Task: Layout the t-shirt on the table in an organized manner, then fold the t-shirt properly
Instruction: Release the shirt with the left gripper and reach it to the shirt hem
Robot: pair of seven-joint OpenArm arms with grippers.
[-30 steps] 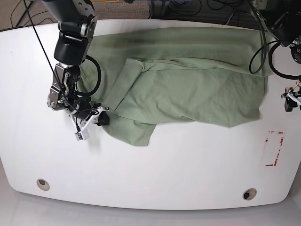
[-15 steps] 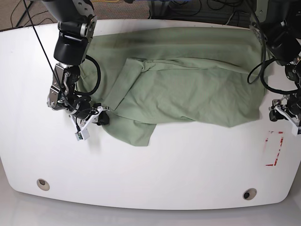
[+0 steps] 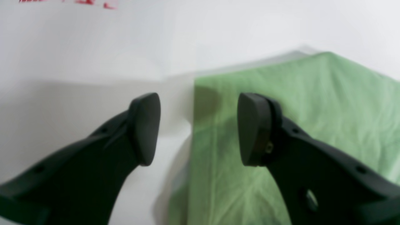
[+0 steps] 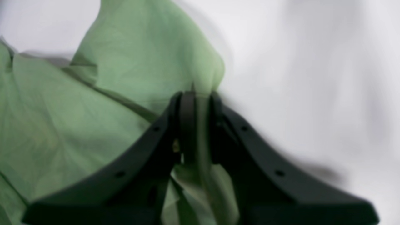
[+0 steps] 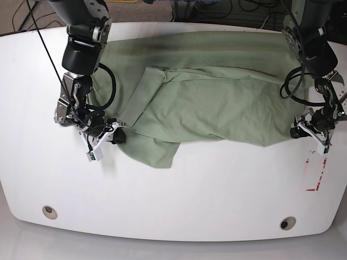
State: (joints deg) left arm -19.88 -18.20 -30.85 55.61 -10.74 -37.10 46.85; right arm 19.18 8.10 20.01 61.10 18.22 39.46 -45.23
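A robotics lab: cables trailing behind a white table.

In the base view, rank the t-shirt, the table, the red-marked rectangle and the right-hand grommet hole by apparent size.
1. table
2. t-shirt
3. red-marked rectangle, partly hidden by the left gripper
4. grommet hole

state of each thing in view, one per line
t-shirt: rumpled, partly folded over itself, lying on the table, one edge pinched by the right gripper
right gripper: shut on the t-shirt
left gripper: open, holding nothing, straddling the t-shirt's edge
table: white; t-shirt across its far half
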